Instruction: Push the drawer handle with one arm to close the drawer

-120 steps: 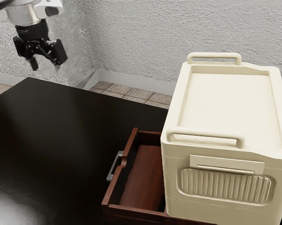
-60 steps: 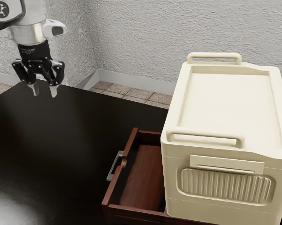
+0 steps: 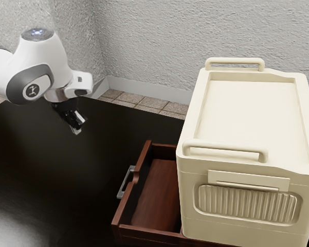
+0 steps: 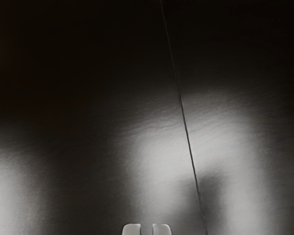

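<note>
- Black table (image 3: 36, 164) lies between the gripper (image 3: 76, 130), its fingers slightly apart, and the silver handle (image 3: 123, 182).
- The red-brown drawer (image 3: 157, 195) stands open, its floor showing, beside the cream cabinet (image 3: 252, 118).
- The gripper is now nearer the drawer, its fingers closer together than before.

Drawer (image 3: 149, 232), handle (image 3: 124, 181) on its front, to the exterior view's left of the box (image 3: 252, 118)

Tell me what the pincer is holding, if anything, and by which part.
Nothing is held. The pincer is over the dark table, well apart from the drawer handle.
</note>
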